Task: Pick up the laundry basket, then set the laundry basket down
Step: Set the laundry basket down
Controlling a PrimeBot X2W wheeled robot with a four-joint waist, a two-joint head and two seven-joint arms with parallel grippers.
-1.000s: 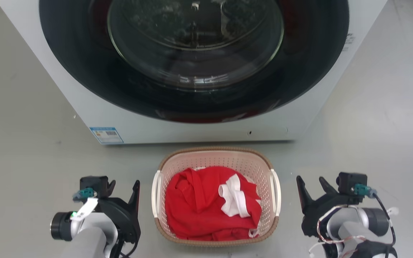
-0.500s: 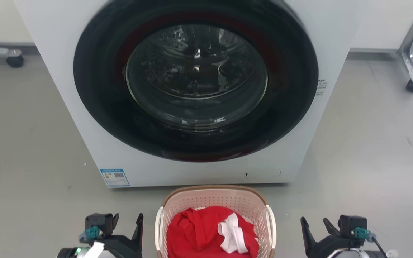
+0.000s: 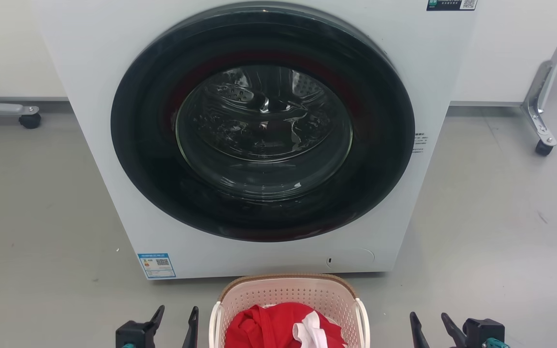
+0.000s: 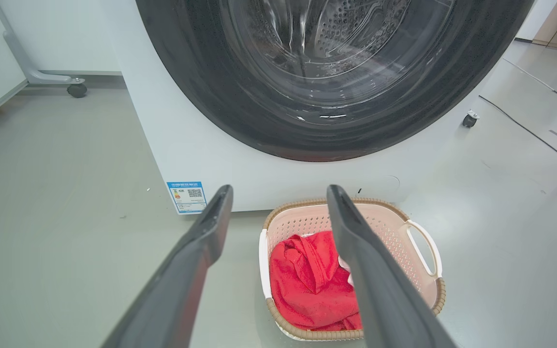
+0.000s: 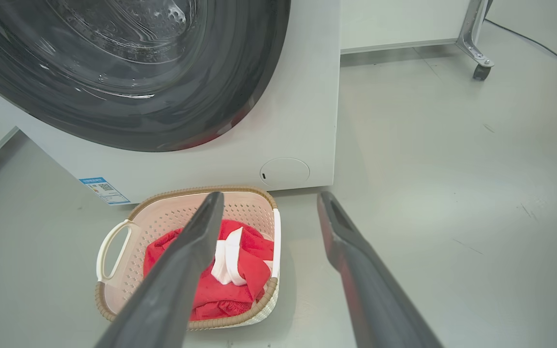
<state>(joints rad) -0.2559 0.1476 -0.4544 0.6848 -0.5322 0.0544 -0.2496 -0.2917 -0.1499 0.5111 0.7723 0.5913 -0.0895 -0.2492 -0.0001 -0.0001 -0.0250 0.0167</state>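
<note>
Down on the floor [image 3: 41, 217], just in front of the big washing machine [image 3: 259, 145], sits the laundry basket [image 3: 288, 292] with red laundry [image 3: 259, 333] inside. Left gripper [image 3: 176, 323] and right gripper [image 3: 429, 327] flank it, jaws wide, holding nothing. Uneven grabs on the handles [image 5: 109, 249] could tip it, imo. Versus a second ago, the head camera tilted up and both grippers rose; basket hasn't budged.

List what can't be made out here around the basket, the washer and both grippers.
- Head view: the laundry basket's near half, cut off by the bottom edge.
- Head view: left gripper and right gripper below their fingers, same edge.
- Left wrist view: white cloth beside the red garment, mostly behind a dark finger.
- Head view: blue label's print, too small.
- Head view: inside of the drum, behind reflections.
</note>
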